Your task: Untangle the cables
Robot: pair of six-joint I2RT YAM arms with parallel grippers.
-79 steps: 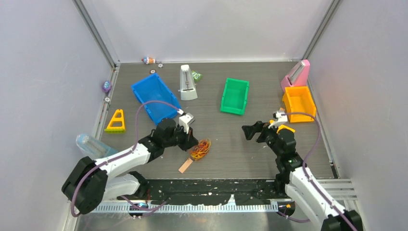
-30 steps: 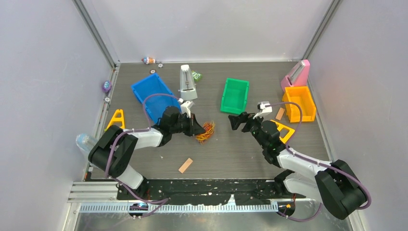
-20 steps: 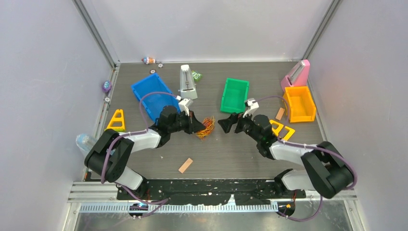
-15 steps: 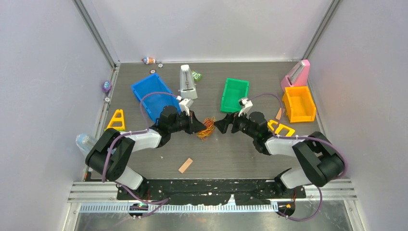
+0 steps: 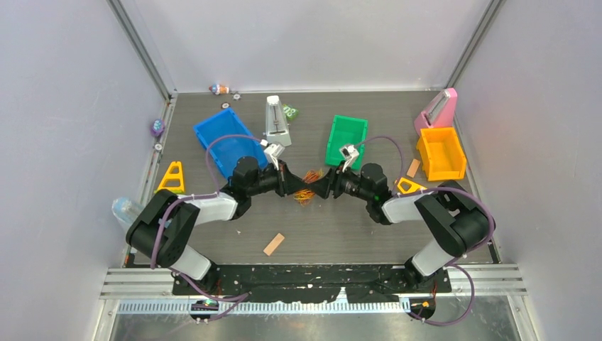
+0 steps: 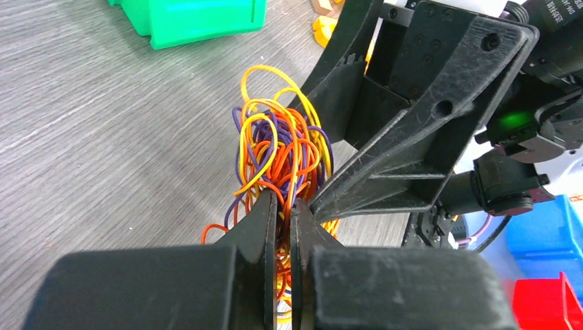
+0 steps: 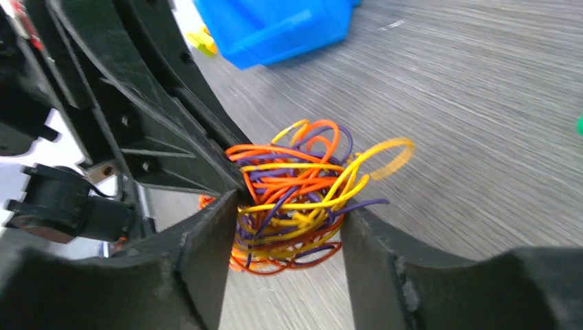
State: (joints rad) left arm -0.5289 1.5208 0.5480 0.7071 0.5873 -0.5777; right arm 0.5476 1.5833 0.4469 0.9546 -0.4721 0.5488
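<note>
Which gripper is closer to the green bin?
Right. The right gripper is just on the near side of the green bin; the left gripper is farther left, on the other side of the cable tangle.

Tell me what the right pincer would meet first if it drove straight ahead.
The cables, which sit between the open fingers of the right pincer; likely just behind them, the left pincer, shut on the same tangle.

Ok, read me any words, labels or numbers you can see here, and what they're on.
No text here can be read.
White print on the right arm's housing, left wrist view: cut off by the frame edge and blurred, unreadable.
Nothing else shows any visible text.
</note>
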